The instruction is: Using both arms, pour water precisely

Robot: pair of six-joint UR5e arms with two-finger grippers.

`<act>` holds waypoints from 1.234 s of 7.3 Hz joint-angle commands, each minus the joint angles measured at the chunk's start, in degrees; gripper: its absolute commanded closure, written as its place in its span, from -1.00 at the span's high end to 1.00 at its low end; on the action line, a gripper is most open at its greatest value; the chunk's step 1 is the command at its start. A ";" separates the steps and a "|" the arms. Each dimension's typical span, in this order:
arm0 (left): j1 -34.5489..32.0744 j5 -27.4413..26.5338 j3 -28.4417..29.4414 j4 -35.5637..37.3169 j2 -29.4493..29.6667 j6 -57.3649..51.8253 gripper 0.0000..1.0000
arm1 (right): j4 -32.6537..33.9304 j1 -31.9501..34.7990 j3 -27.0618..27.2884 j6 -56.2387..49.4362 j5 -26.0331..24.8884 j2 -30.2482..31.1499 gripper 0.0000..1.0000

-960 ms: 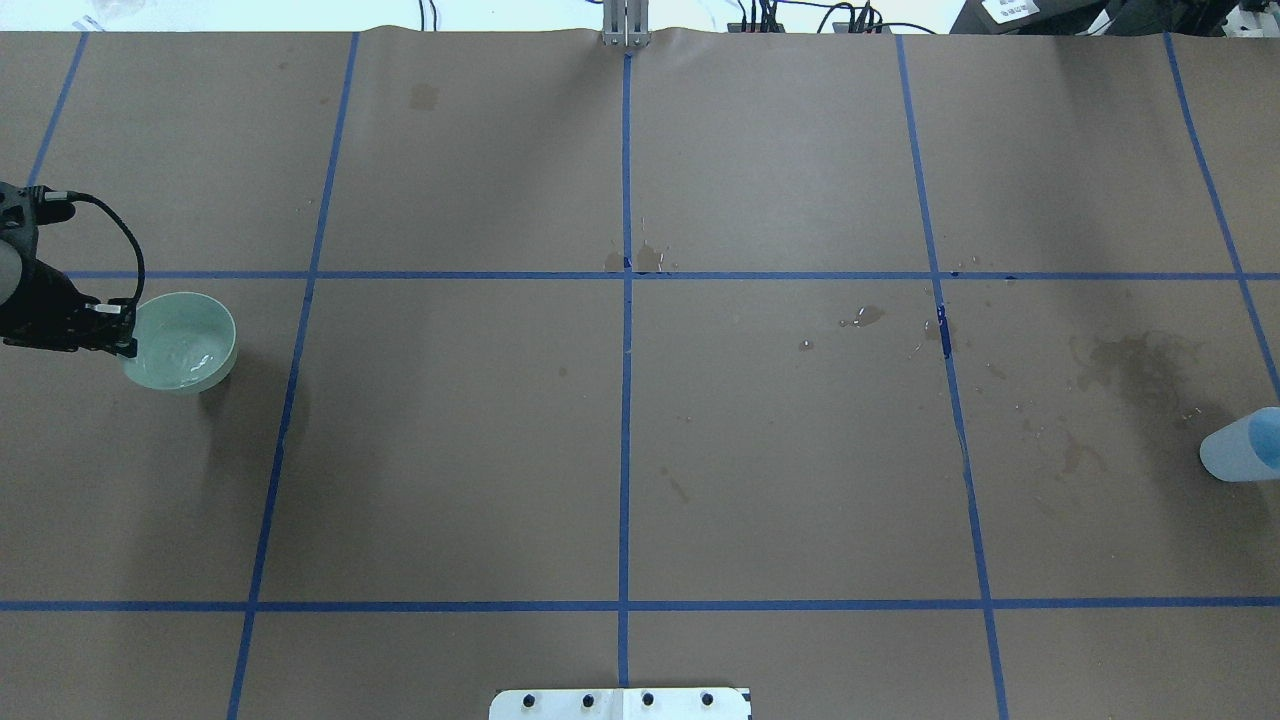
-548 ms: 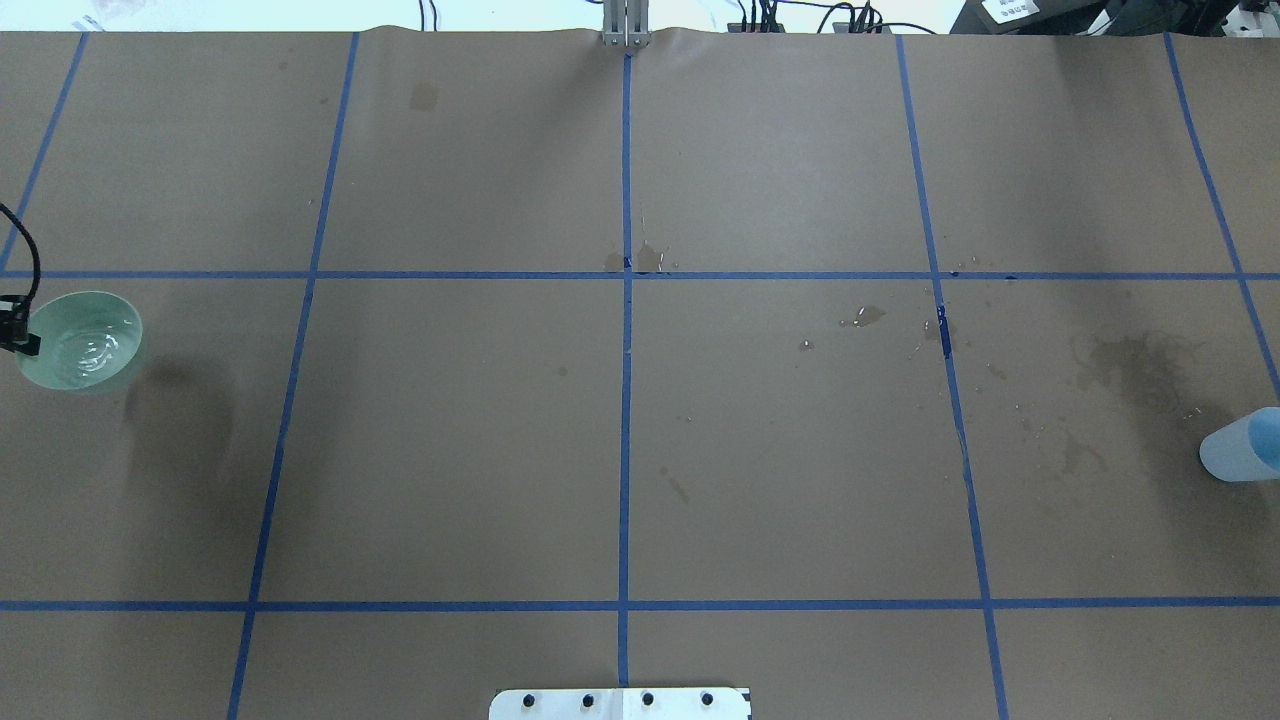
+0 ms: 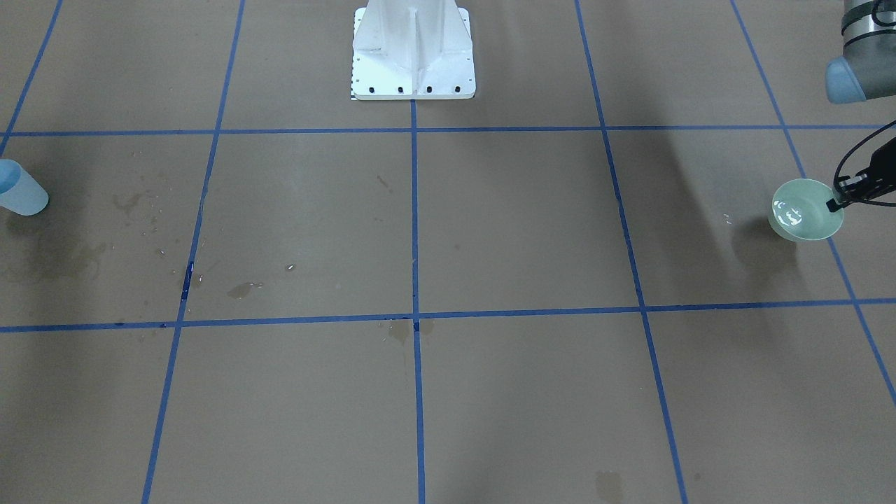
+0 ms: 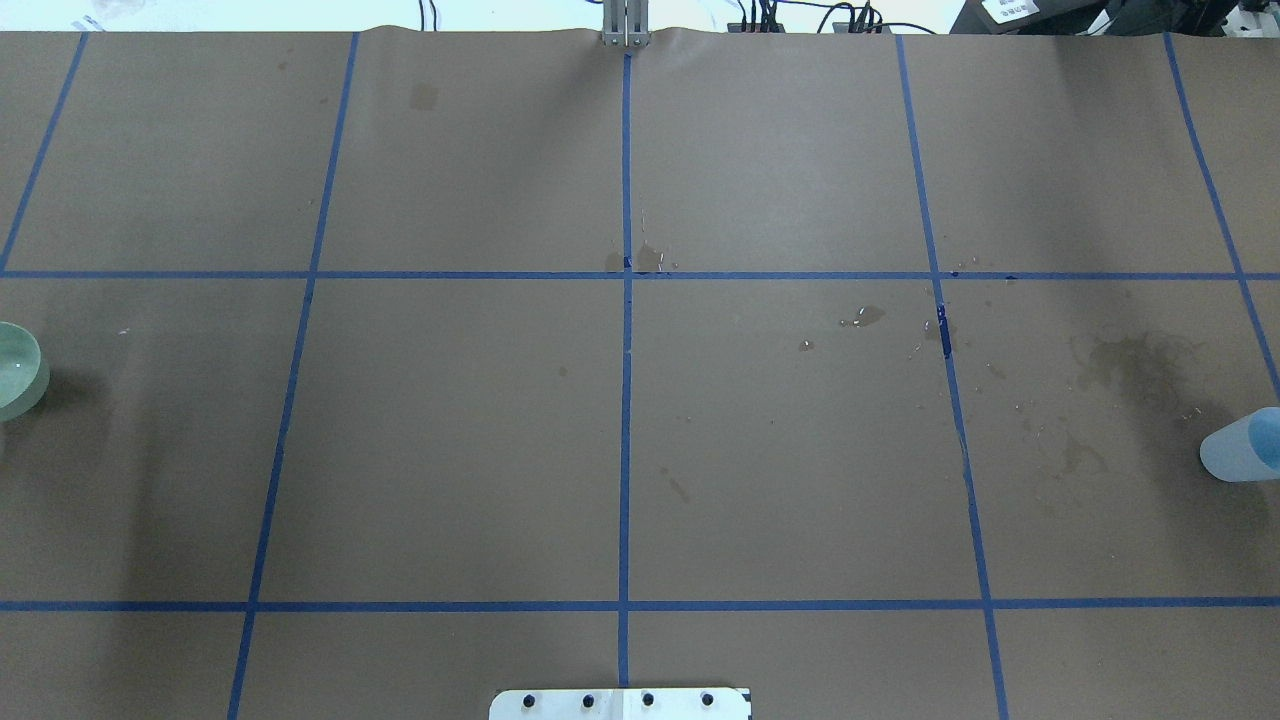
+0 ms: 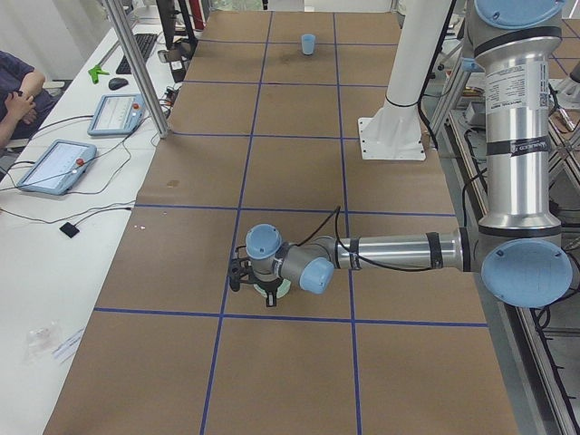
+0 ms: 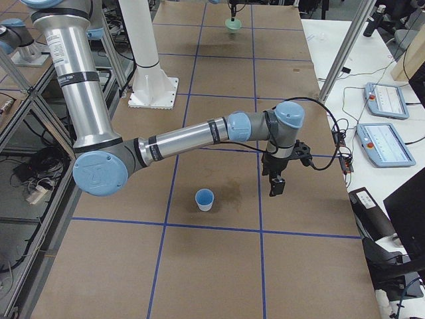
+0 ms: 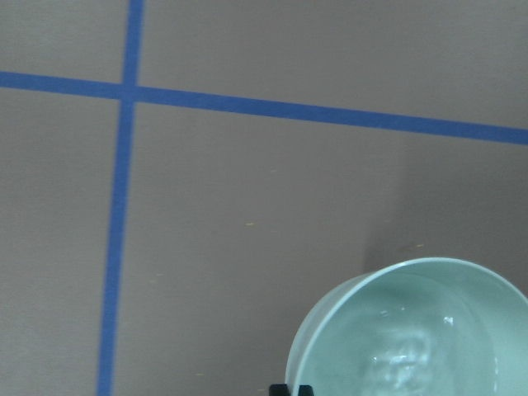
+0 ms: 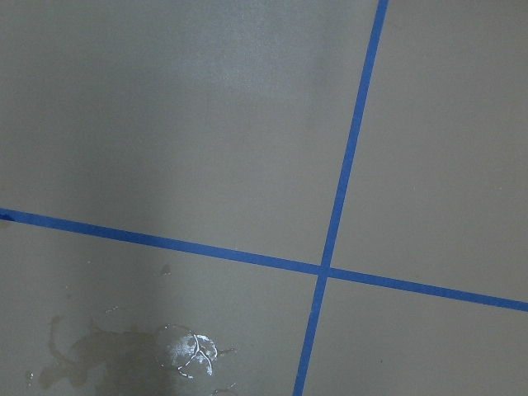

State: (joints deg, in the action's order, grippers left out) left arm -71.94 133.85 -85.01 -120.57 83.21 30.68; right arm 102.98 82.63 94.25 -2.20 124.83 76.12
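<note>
Gripping the bowl (image 3: pixel 801 235) by its rim, the left tool (image 3: pixel 833 205) holds the water (image 3: pixel 794 210) level for pouring; the right tool (image 6: pixel 274 186), near the cup (image 6: pixel 204 199), is open and empty.

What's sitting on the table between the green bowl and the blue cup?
Nothing stands there: from bowl to cup, only blue-taped paper with stains, front-facing view.

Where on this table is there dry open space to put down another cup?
The middle squares are free: from the white pedestal forward, between the tape lines, only a few small droplets. Crowded ends: the left gripper holds the green bowl at one, and the blue cup stands by wet stains at the other.
</note>
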 commanded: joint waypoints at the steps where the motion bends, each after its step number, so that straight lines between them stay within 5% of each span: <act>1: -0.39 0.88 4.41 -5.21 0.02 0.08 -1.00 | 0.03 -0.01 0.05 0.00 0.06 -0.09 0.98; 5: -0.57 3.61 4.06 -5.47 0.72 3.42 -1.00 | 0.03 -0.01 -0.03 -0.09 -0.03 0.08 0.98; 6: -0.57 3.52 4.06 -5.56 0.72 3.33 -0.31 | -0.06 0.07 -0.03 -0.09 0.06 0.17 0.98; 7: -0.57 3.61 3.71 -5.99 0.46 3.33 0.89 | 0.03 -0.01 -0.03 -0.09 -0.03 0.17 0.98; 9: -0.57 3.61 3.28 -7.23 0.28 3.42 1.00 | 0.03 0.07 0.05 -0.09 0.06 0.08 0.98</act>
State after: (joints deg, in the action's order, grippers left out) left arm -72.51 137.41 -81.28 -127.32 83.59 34.07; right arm 102.96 82.64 94.27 -2.28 124.87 76.27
